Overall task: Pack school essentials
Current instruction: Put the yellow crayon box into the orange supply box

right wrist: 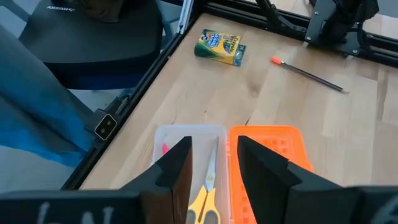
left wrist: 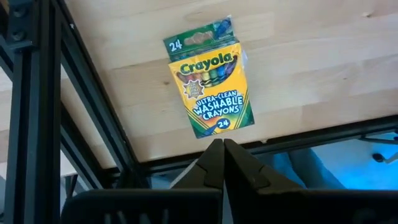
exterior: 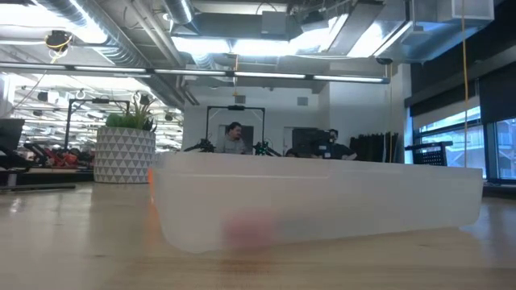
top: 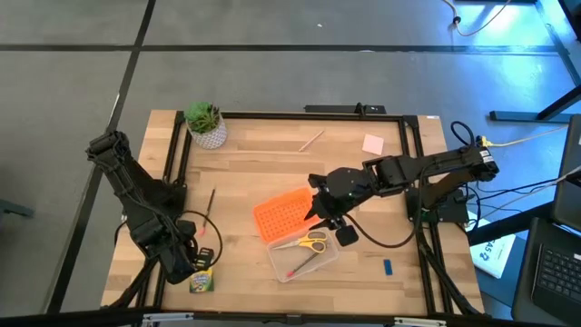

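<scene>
While the right gripper (right wrist: 214, 165) hovers part-open and empty over the clear case (top: 304, 258), the closed left gripper (left wrist: 222, 163) hangs over the table near the Crayola box (left wrist: 208, 78).

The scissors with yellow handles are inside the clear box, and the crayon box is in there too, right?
Not quite. The scissors are inside the clear box, but the crayon box is not: the high view shows it lying on the table near the left gripper.

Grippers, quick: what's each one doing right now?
Left gripper: shut, empty, above the crayon box.
Right gripper: open, empty, over the clear case.
</scene>
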